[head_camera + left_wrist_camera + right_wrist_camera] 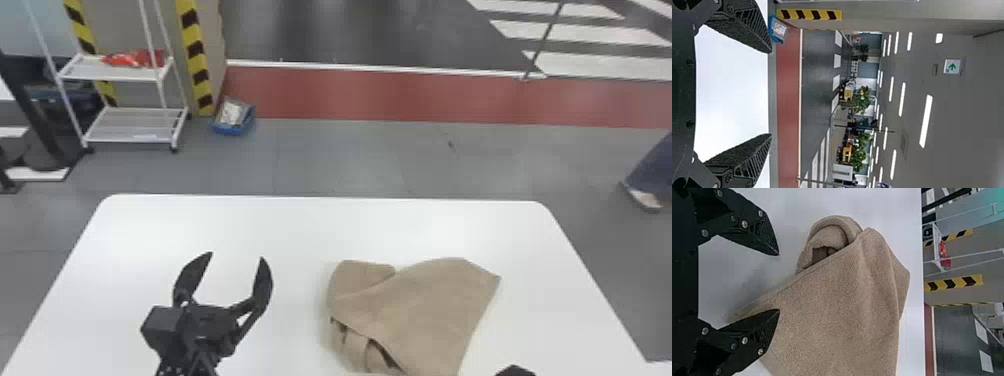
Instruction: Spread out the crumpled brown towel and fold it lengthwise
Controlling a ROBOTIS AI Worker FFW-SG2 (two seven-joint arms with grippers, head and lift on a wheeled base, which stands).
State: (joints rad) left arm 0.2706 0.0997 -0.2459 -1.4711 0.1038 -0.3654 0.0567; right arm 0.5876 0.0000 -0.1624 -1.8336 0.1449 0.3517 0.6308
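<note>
Brown, soft-napped and crumpled, the cloth towel (425,315) lies right of centre on your white, round-cornered bench (300,220), a broad flap over its bunched folds. Your black, two-fingered left hand (236,255) is released, its fingers spread wide to the left of the towel and apart from it. Your matching right hand (515,371) shows as a dark piece at the head view's bottom edge; in its wrist view, that hand (779,282) is also released, one finger overlapping the fabric, though contact is hard to judge.
</note>
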